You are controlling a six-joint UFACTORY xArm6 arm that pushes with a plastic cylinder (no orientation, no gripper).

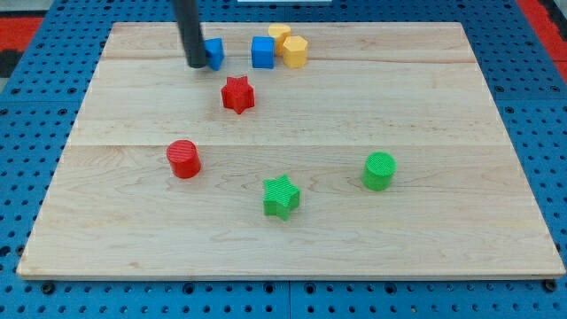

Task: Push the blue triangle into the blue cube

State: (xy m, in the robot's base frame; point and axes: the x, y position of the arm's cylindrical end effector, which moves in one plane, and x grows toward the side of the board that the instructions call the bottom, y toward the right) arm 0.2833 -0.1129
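Observation:
The blue triangle (pixel 214 53) lies near the view's top, left of centre, partly hidden by my rod. My tip (pixel 195 65) rests on the board touching the triangle's left side. The blue cube (pixel 262 52) sits a short gap to the triangle's right, about one block width away. The rod comes down from the view's top edge.
Two yellow blocks (pixel 294 51) sit against the blue cube's right side, one behind the other (pixel 280 35). A red star (pixel 237 94) lies below the triangle. A red cylinder (pixel 184 159), a green star (pixel 281 196) and a green cylinder (pixel 379 170) stand lower on the wooden board (pixel 443 221).

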